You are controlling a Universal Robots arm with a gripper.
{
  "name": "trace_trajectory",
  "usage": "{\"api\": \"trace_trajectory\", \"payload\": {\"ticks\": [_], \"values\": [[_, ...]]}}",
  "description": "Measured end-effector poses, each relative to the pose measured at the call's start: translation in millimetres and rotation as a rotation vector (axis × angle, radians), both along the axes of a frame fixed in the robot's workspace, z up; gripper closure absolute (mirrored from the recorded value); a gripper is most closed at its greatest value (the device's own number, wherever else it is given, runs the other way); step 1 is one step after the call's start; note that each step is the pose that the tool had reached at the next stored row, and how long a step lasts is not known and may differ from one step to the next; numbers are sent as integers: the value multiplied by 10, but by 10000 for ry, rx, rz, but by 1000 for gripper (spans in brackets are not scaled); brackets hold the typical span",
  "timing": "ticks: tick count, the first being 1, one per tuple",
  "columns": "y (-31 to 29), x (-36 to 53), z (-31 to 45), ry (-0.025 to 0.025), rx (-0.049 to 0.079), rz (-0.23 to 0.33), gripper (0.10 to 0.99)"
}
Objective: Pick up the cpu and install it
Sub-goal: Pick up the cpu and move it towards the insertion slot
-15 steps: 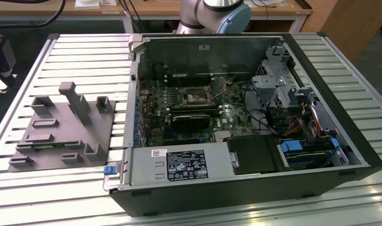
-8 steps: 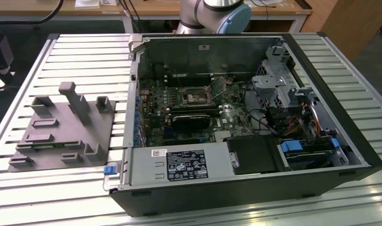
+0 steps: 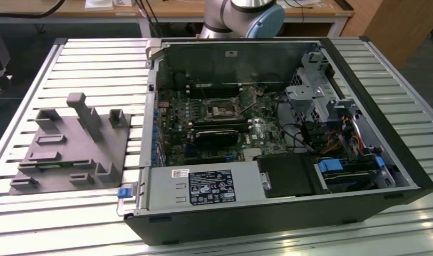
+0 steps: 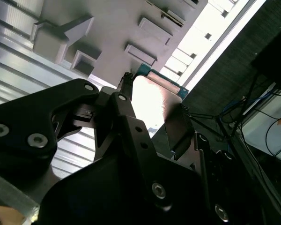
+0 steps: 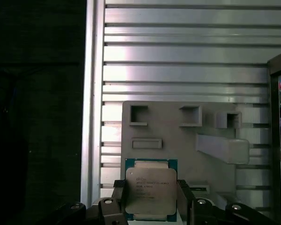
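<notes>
Your gripper [image 5: 151,202] is clenched on the cpu [image 5: 151,191]. In the first wrist view, 1 black finger [image 5: 120,200] bears on each of 2 opposite sides, so the chip sits squarely between the jaws with its metal lid facing the camera. The cpu [image 4: 154,101] appears to hang clear above the grey fixture plate [image 5: 178,136], near 1 of the plate's edges, with its sides parallel to the plate's. Being slightly oblong, it has a long axis to mind.

In the exterior view, the fixture plate [image 3: 60,154] lies on the slatted table [image 3: 95,58] toward the exterior view's left edge. The socket [image 3: 222,110] sits on the motherboard [image 3: 195,114] inside the open computer case [image 3: 273,224], well apart from the plate toward the exterior view's right, beyond the case's wall.
</notes>
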State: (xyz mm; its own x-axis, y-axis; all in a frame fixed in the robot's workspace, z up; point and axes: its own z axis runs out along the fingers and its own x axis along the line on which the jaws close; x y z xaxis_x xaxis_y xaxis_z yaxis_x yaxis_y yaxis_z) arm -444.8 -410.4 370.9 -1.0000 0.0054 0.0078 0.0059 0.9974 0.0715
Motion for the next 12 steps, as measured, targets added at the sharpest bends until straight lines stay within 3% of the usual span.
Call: {"api": "trace_trajectory", "payload": {"ticks": [12], "values": [[0, 0, 274, 0, 0, 0, 561]]}}
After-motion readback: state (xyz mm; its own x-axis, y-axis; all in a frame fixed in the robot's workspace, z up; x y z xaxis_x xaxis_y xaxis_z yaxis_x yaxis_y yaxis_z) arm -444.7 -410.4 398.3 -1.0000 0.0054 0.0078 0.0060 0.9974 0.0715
